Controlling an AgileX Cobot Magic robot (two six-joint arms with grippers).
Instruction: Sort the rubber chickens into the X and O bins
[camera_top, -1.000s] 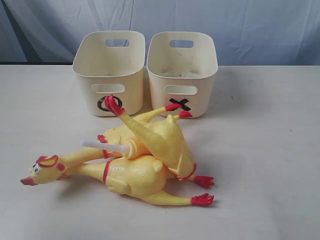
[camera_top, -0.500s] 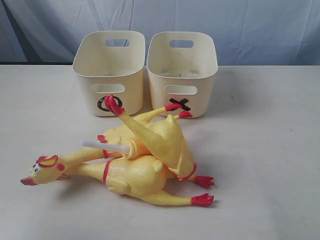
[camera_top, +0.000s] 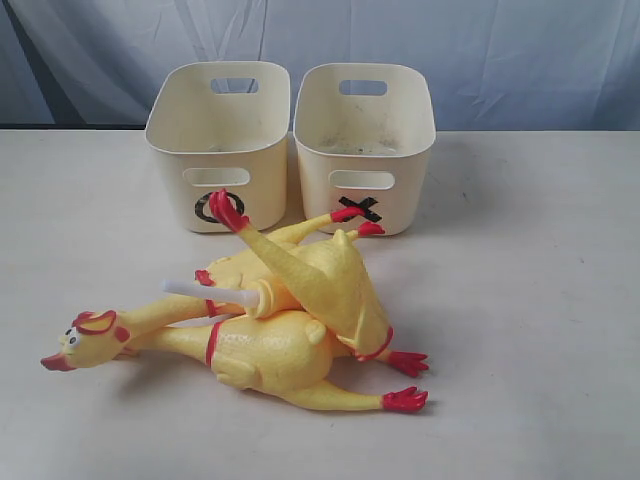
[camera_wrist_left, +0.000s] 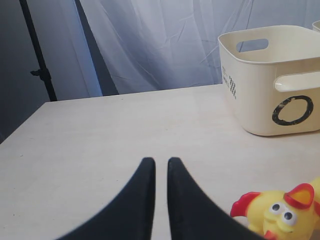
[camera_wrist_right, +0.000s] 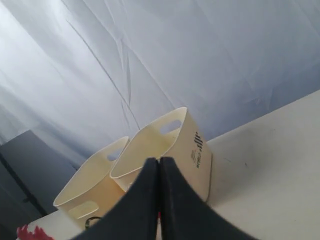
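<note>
While three chickens (camera_top: 270, 355) lie piled on the table (camera_top: 520, 330) just before the O bin (camera_top: 165, 185) and X bin (camera_top: 405, 185), the left gripper (camera_wrist_left: 161, 161) hangs nearly closed and empty, and the right gripper (camera_wrist_right: 159, 160) is fully closed.

The exterior camera looks down on the table (camera_top: 520, 300) from the front; both wrist cameras sit low. All share the O bin (camera_top: 250, 170).

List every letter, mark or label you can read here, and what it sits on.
"O": black, front wall of the O bin.
"X": black, front wall of the X bin, partly covered by a rubber chicken's foot.
Small black print on the O bin's side: too small to read.
Similar print on a bin in the right wrist view: blurred.
</note>
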